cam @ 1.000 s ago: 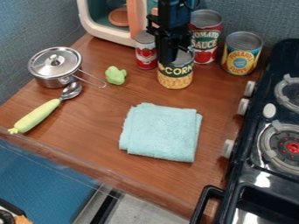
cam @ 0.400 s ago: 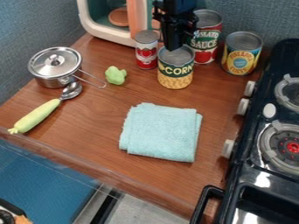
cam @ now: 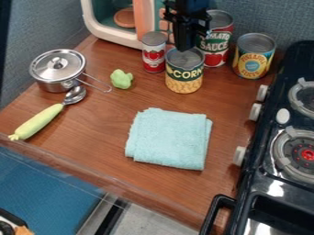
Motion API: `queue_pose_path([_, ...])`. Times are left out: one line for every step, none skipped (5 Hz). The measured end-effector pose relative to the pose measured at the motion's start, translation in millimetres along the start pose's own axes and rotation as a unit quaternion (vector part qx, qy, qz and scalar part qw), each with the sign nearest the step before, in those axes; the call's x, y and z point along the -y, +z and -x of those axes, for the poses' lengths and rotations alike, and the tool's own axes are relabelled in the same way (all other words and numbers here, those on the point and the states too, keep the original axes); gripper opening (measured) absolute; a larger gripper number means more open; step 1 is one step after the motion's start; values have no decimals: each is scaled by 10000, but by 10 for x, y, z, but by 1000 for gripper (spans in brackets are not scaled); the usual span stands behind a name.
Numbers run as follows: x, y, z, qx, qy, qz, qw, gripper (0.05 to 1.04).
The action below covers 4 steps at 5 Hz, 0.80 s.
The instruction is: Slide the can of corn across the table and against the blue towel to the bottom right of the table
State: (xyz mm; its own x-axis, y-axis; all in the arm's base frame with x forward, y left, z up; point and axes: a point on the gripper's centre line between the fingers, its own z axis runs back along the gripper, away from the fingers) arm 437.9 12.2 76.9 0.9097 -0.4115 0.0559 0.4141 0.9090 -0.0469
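Blue textured wall [cam: 264,18] runs behind the brown wooden tabletop [cam: 104,119] I am looking down on. My gripper [cam: 184,45] hangs at upper centre of the frame, pointing down, its tip overlapping the back rim of the can of corn [cam: 184,79] from this angle. I cannot tell how far open it is, whether it has hold of anything, or whether it touches that can. The corn stands upright just below it in the frame, with bare wood separating it from the folded blue towel [cam: 169,137] around the centre. Just left of the corn I see a small red-and-white can [cam: 154,57]; a taller red-labelled can [cam: 215,57] stands behind it on the right, and a yellow-and-blue can [cam: 253,57] at upper right.
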Motion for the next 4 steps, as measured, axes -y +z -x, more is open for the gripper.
queue_pose_path([-17, -123, 15, -171, 35, 38, 9998, 50])
queue_pose_path([-19, -130, 27, -289, -25, 78, 9995, 50])
queue_pose_path([-40, -143, 24, -661, -106, 197, 9976, 50])
queue_pose_path([-41, -148, 15, -1036, -130, 262, 9942, 50])
